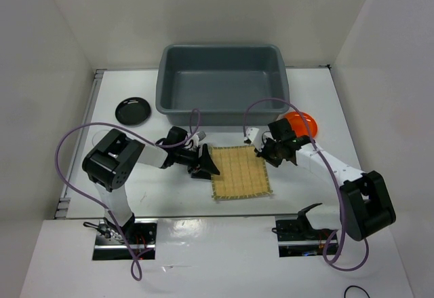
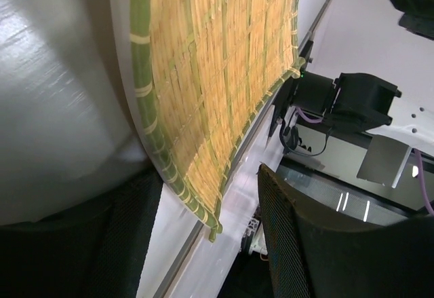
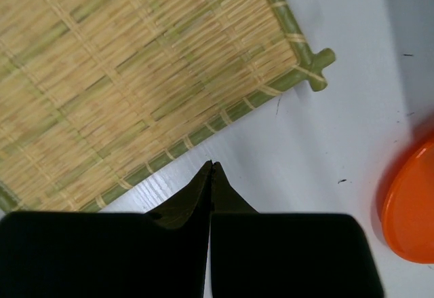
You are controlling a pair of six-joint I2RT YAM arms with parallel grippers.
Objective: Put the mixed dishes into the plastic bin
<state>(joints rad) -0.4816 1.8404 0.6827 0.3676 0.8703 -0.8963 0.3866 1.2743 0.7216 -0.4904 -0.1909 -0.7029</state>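
Note:
The tan woven mat lies flat on the table in front of the grey plastic bin. My left gripper is open at the mat's left edge. In the left wrist view the mat has a corner between my open gripper's two fingers. My right gripper is shut and empty at the mat's far right corner. In the right wrist view its tips rest just off the mat's edge. The orange plate lies right of it, and also shows in the right wrist view. The black plate lies left of the bin. No glasses are in view.
The bin stands at the back centre with white walls behind and on both sides. Purple cables loop over both arms. The right arm's base shows beyond the mat in the left wrist view.

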